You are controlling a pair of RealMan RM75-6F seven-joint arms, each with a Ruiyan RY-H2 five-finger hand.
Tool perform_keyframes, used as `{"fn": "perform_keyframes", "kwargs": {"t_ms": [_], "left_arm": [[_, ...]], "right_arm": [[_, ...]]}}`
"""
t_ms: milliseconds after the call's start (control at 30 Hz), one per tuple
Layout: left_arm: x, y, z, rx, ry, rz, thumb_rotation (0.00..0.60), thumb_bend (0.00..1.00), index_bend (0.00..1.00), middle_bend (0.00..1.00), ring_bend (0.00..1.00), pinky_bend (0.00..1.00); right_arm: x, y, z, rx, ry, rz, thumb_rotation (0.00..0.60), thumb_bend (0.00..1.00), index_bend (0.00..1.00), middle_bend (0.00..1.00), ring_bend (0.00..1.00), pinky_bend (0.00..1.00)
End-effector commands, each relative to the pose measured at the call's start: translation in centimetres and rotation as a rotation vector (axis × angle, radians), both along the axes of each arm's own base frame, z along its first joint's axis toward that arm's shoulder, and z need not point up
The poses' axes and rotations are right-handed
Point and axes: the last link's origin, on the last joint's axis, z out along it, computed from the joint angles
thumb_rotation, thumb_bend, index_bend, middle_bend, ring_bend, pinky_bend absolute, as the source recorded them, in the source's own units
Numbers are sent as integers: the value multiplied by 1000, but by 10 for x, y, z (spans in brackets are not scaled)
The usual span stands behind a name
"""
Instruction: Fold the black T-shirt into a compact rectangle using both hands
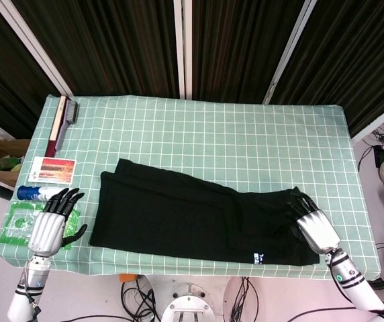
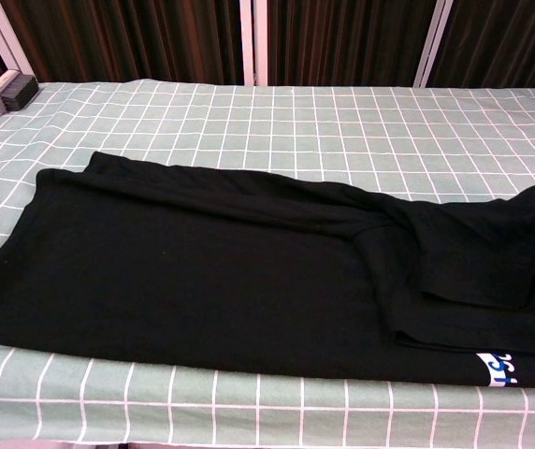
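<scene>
The black T-shirt [image 1: 192,218] lies folded into a long band across the front half of the green checked table [image 1: 212,127], with a small white and blue label [image 1: 260,256] near its right front corner. In the chest view the T-shirt [image 2: 230,253] fills most of the frame, its label [image 2: 499,368] at the lower right. My right hand [image 1: 313,225] lies on the shirt's right end, fingertips at the cloth's edge; whether it grips the cloth is hidden. My left hand [image 1: 48,228] hovers at the table's left front with fingers spread, holding nothing, well left of the shirt.
A brush [image 1: 61,123] lies at the table's far left edge, also seen as the brush [image 2: 10,91] in the chest view. A picture card [image 1: 52,169], a blue bottle [image 1: 31,192] and a green packet [image 1: 19,225] sit near my left hand. Dark curtains hang behind.
</scene>
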Motion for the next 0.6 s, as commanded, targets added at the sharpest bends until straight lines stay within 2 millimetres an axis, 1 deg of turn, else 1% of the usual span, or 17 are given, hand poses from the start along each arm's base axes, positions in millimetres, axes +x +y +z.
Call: {"fn": "perform_keyframes", "kwargs": {"t_ms": [33,67,100,167,233,267,300,400,533,600], "left_arm": [[0,0,-1,-3,1,-1,600,225,174,117,89,180],[1,1,-1,-4,2,-3,600,226,174,117,89,180],[1,2,0,-5,5,-5,600,226,174,117,89,180],[2,5,1,-5,17,-15,600,225,174,117,89,180],[3,10,5,-3,40,-30,600,225,173,117,89,180],[2,14,7,-6,49,-33,600,225,173,117,89,180],[2,17,8,-14,59,-34,600,225,173,117,89,179],[-3,32,13,-51,107,-35,600,225,179,119,89,179],[-8,55,13,-98,199,-53,600,226,205,124,90,179],[-10,65,11,-124,229,-66,600,227,241,140,90,179]], "right_arm": [[-19,17,-1,49,100,-42,600,451,596,282,76,136],[-23,20,-1,59,124,-56,600,424,563,260,61,117],[-25,22,-1,67,138,-72,600,370,484,217,35,80],[-26,24,-2,78,133,-104,600,247,269,127,1,16],[-23,25,0,77,119,-124,600,183,81,66,0,0],[-22,26,2,76,118,-124,600,168,24,47,0,0],[-21,26,4,75,120,-121,600,160,3,36,0,0],[-16,24,19,47,114,-100,600,137,0,26,0,0],[-3,14,53,-85,11,-69,600,137,0,36,0,0],[4,6,68,-145,-16,-53,600,135,0,40,0,0]]}}
